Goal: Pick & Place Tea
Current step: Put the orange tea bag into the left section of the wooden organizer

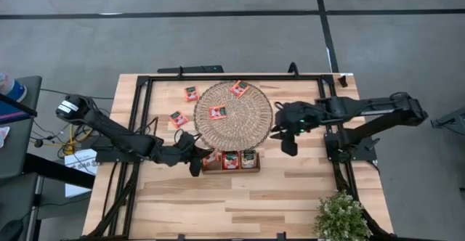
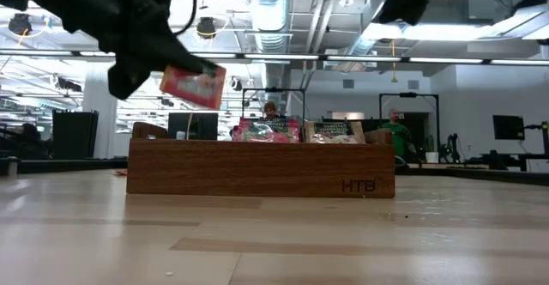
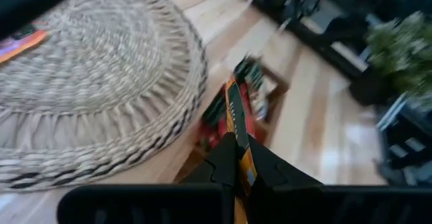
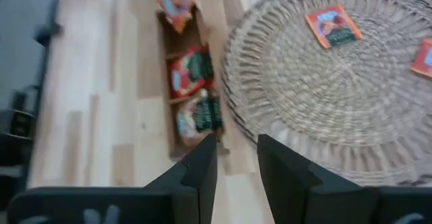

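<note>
My left gripper (image 1: pixel 195 161) is pinched shut on a flat red-orange tea sachet (image 2: pixel 194 86), held on edge between my fingers (image 3: pixel 233 158). Just ahead and slightly below sits the small brown three-compartment wooden tray (image 1: pixel 231 170); its long axis runs along my path, and its nearest, end compartment lies closest to me. Sachets already fill the other two compartments. The round woven straw mat (image 1: pixel 232 114) lies beside me, with loose sachets on and near it. My right gripper (image 1: pixel 288 144) hovers beyond the mat's far edge, fingers parted and empty, further from the tray's near compartment than I am.
</note>
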Controlling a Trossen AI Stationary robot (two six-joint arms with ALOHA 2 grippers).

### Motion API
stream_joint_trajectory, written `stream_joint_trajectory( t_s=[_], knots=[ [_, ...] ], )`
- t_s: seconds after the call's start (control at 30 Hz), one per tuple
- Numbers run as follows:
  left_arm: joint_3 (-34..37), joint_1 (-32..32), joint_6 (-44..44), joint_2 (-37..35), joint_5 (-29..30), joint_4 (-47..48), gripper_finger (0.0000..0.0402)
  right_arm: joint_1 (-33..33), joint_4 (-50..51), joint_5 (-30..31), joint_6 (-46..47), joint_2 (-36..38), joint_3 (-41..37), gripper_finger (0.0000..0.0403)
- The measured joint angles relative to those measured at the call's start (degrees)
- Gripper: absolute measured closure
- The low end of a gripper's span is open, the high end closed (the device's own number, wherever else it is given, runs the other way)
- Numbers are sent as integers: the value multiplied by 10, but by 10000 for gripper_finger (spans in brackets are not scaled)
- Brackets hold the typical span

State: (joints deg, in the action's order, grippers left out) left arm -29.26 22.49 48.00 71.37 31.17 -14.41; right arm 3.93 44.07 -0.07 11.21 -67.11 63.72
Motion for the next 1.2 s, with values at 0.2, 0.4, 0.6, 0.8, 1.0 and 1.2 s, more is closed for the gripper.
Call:
stream_joint_trajectory(
  t_s=[0.2, 0.4, 0.6, 0.8, 1.0, 1.2],
  knots=[
    [1, -25, -27, 46, -35, -28, 401, 13, -48, 5, 48, 59, -64, 305],
    [1, -50, -60, 78, -69, -59, 401, 17, -57, 5, 59, 68, -78, 305],
    [1, -52, -65, 78, -72, -36, 401, 17, -56, 5, 56, 68, -78, 305],
    [1, -53, -66, 78, -71, -16, 401, 16, -56, 6, 49, 68, -78, 305],
    [1, -53, -85, 76, -70, -20, 401, 16, -56, 6, 49, 68, -78, 305],
    [0, -53, -83, 83, -60, -23, 401, 16, -56, 7, 49, 68, -78, 305]
  ],
)
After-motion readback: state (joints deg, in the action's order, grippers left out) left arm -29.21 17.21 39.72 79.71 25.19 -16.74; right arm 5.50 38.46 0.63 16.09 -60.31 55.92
